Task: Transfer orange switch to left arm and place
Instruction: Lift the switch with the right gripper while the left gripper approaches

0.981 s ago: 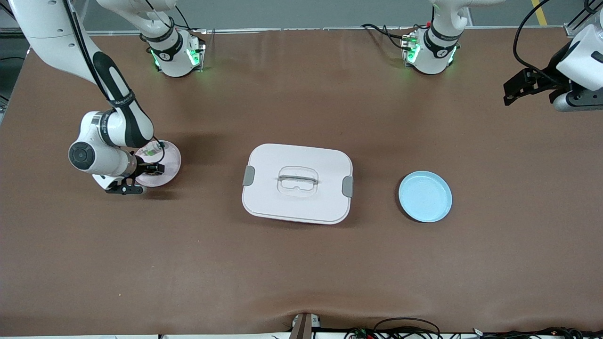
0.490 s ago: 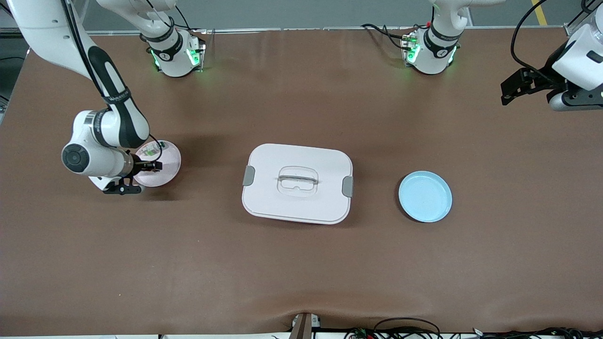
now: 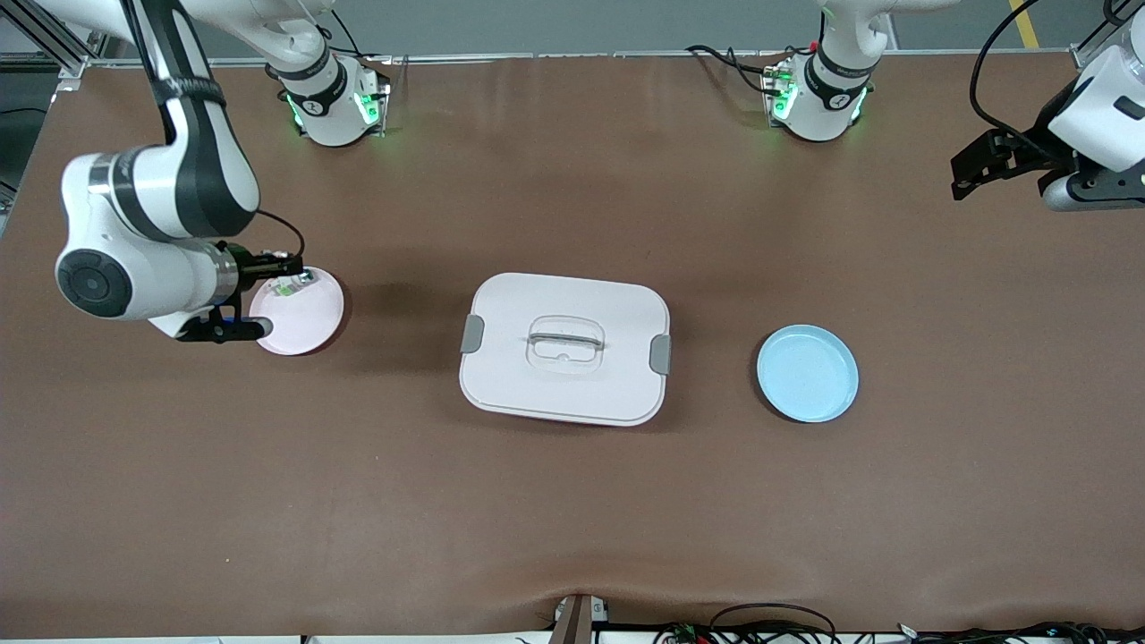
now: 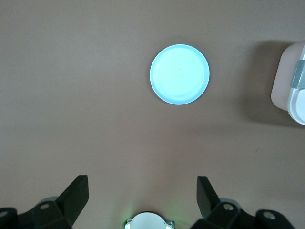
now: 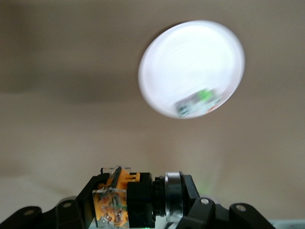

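Observation:
My right gripper (image 3: 284, 266) is shut on the orange switch (image 5: 131, 198), a black blocky part with an orange middle, and holds it above the pink plate (image 3: 300, 311) at the right arm's end of the table. In the right wrist view the pink plate (image 5: 190, 67) lies below with a small green-and-white component (image 5: 198, 102) on it. The white box (image 3: 565, 348) with grey latches sits at the table's middle. My left gripper (image 3: 979, 165) is open and empty, high over the left arm's end of the table; its fingers (image 4: 76, 193) show spread wide.
A light blue plate (image 3: 807, 373) lies between the box and the left arm's end; it also shows in the left wrist view (image 4: 179, 74), with a corner of the box (image 4: 291, 83). Cables lie along the table's front edge.
My right gripper has risen from the pink plate with the orange switch in it and moved toward the arms' bases. The green-and-white component stays on the plate. The left arm has barely moved.

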`<action>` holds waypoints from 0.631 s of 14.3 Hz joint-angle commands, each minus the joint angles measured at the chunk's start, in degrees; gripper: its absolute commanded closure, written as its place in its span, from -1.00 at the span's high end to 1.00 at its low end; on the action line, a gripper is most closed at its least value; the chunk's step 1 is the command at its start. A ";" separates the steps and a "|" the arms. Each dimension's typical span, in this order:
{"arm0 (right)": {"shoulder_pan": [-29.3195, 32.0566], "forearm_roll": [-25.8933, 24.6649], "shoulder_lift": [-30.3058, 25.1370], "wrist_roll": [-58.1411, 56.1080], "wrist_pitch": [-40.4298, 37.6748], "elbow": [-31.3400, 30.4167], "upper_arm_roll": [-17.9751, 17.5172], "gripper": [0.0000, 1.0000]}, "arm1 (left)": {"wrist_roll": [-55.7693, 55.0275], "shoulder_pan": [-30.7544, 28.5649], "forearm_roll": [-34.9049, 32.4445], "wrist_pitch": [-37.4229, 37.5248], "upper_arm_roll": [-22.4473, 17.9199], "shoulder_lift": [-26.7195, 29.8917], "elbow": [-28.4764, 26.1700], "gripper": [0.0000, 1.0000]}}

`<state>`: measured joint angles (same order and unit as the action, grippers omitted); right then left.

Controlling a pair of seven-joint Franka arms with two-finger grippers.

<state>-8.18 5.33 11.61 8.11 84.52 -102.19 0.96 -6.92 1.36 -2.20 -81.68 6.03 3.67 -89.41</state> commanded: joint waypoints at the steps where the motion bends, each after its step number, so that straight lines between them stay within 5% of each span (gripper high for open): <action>1: -3.14 5.64 1.22 9.86 -6.72 8.47 0.01 -0.29 | -0.38 -0.22 0.09 -0.58 0.57 0.64 -0.68 1.00; 3: -8.15 8.19 1.48 20.75 -7.08 12.17 0.01 -0.29 | -0.46 -0.13 0.09 -0.58 0.65 0.64 -0.68 1.00; 9: -13.35 27.33 2.53 42.40 -4.55 17.89 0.09 -0.28 | -7.21 -0.04 0.70 -6.72 5.47 -0.50 -0.77 1.00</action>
<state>-21.40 27.03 12.33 45.47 79.63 -87.85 0.44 -10.98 1.47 -2.20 -85.94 9.26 3.43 -90.11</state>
